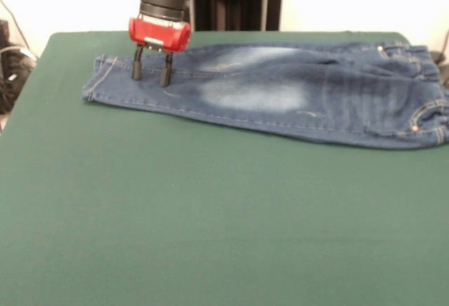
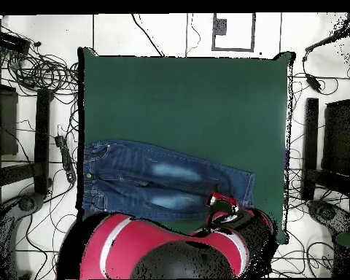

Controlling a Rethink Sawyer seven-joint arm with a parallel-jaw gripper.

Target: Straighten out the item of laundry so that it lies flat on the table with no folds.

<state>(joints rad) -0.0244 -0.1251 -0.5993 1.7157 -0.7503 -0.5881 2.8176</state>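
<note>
Front view | hand (image 1: 151, 74) released, fingertips on jeans (image 1: 280, 95) near leg hems | table (image 1: 210, 222)

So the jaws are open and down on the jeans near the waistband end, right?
Not quite. The gripper is open and down on the jeans, but near the leg-hem end, not the waistband. The front view shows it, and the overhead view agrees.

table (image 1: 210, 236): dark green top | jeans (image 1: 280, 95) lying along far side
</note>
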